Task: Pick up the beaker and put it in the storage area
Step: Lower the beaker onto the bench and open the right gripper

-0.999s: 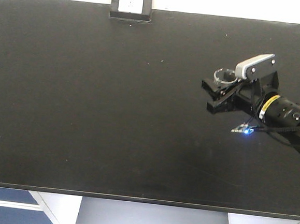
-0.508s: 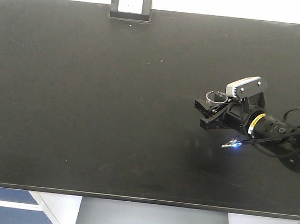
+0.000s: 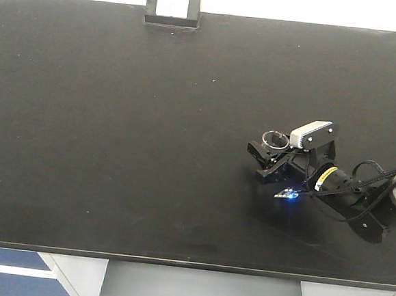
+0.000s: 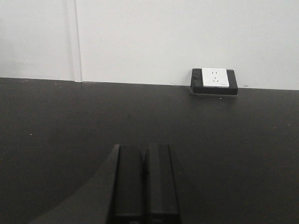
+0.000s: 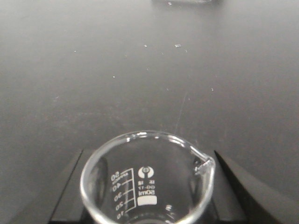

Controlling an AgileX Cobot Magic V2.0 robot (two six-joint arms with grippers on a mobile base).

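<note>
Beaker (image 3: 275, 138): small clear glass, upright, rim up with the pour lip showing; it sits between the fingers of the right claw (image 3: 267, 157), over the right part of the storage area (image 3: 115, 148).
Handling: I'd judge it light, stiff, and breakable, with smooth walls that could slip; the straight wall below the flared rim looks like the place to hold, and that is where the fingers appear to meet it.
Right claw: clenched around the beaker, one dark finger on each side of the glass in the right wrist view (image 5: 149, 182); printed graduation marks face the camera there.
Height: whether the beaker's base touches the surface or hangs just above it, I cannot tell from any view.
Left claw (image 4: 142, 179): fingers pressed together with no gap, nothing between them, raised well above the same black surface well apart from the beaker.
Outlet box (image 3: 173, 5): at the back edge, far from the glass.
Step in hand: seems to be the setting-down; the beaker is already over the storage area, so what remains is a gentle lowering and letting go.
Risk: a hard touch-down or a sideways drag on release could tip or chip it.
</note>
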